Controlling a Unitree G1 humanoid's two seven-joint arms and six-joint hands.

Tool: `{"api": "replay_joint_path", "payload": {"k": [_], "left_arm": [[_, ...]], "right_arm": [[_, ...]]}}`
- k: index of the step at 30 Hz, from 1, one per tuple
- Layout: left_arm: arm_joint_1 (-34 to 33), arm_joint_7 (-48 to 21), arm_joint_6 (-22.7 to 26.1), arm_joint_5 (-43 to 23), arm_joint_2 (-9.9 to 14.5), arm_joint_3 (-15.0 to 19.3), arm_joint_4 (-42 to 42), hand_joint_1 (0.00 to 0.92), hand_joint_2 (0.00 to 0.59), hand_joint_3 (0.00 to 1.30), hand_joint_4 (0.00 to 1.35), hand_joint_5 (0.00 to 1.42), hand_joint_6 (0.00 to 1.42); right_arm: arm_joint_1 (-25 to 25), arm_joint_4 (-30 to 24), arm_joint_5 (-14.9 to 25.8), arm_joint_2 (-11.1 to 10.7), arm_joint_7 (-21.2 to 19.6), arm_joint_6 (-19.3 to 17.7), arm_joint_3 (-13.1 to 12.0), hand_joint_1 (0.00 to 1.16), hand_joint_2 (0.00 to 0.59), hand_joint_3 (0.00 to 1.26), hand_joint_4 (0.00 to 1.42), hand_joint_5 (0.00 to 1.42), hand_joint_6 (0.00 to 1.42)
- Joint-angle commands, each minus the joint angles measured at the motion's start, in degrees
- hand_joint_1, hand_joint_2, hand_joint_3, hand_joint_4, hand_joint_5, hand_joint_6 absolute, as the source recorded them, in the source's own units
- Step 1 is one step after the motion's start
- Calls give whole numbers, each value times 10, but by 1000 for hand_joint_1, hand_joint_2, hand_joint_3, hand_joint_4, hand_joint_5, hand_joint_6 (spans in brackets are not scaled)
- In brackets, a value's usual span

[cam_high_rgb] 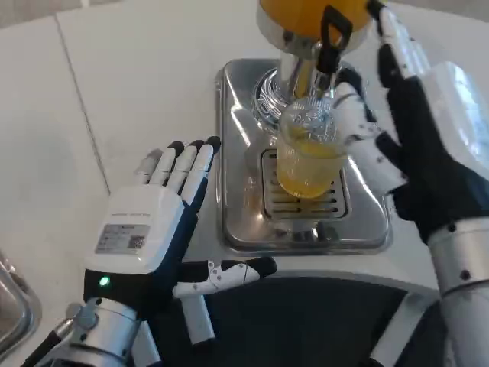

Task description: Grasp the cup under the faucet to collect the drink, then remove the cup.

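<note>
A clear cup (307, 155), about half full of orange drink, stands on the slotted grille (336, 205) of the steel drip tray (238, 153), right under the faucet (333, 37) of the orange-filled dispenser (306, 11). My right hand (428, 145) is just right of the cup, fingers spread and pointing up past the dispenser. Its thumb lies close against the cup's right side, and nothing wraps around the cup. My left hand (149, 225) is held above the table left of the tray, fingers straight and apart, holding nothing.
The dispenser's chrome column (294, 76) rises behind the cup. A metal rim (11, 306) shows at the lower left edge. The white table (137, 84) stretches left and back; its dark front edge (306, 321) runs below the tray.
</note>
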Motion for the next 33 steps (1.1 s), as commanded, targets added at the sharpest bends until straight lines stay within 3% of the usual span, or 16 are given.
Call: {"api": "replay_joint_path", "payload": {"k": [1, 7, 11, 13, 16, 18, 20, 24, 27, 30, 33], "left_arm": [[6, 8, -4, -2, 4, -3, -3, 70, 58, 0, 0, 0, 28], [2, 14, -7, -4, 4, -3, 3, 59, 58, 0, 0, 0, 28], [-7, 25, -18, -15, 2, -3, 20, 35, 58, 0, 0, 0, 30], [-17, 28, -21, -24, -2, -2, 29, 33, 58, 0, 0, 1, 33], [-31, 30, -24, -35, -5, -3, 42, 31, 55, 0, 0, 2, 36], [-39, 30, -25, -42, -7, -4, 51, 30, 52, 0, 0, 2, 38], [-55, 31, -28, -53, -11, -5, 67, 29, 51, 0, 0, 6, 39], [-75, 40, -33, -59, -15, -10, 89, 26, 48, 0, 0, 14, 52], [-85, 48, -37, -61, -20, -17, 99, 24, 41, 0, 0, 21, 55], [-90, 56, -36, -63, -26, -21, 105, 23, 39, 0, 0, 25, 56], [-99, 57, -35, -72, -34, -23, 119, 28, 29, 0, 0, 35, 64]], "right_arm": [[70, -31, 83, 51, -90, -26, 3, 0, 586, 0, 0, 0, 0], [124, -49, 163, 27, -164, -68, 18, 0, 586, 0, 0, 0, 0], [173, -67, 182, -6, -160, -88, 38, 0, 586, 0, 0, 0, 0], [195, -75, 179, -35, -145, -102, 41, 1, 586, 0, 0, 0, 0], [225, -84, 174, -67, -127, -129, 37, 138, 586, 0, 0, 0, 0], [247, -89, 179, -88, -119, -150, 28, 216, 574, 0, 0, 0, 0], [283, -97, 194, -124, -110, -182, -2, 243, 558, 0, 0, 0, 0], [322, -98, 208, -166, -104, -231, -41, 255, 553, 0, 0, 0, 0], [355, -87, 199, -198, -117, -285, -72, 317, 474, 0, 0, 0, 0], [385, -75, 194, -213, -128, -326, -93, 338, 446, 0, 0, 0, 0], [413, -65, 196, -216, -136, -357, -107, 355, 429, 0, 0, 0, 0]]}}
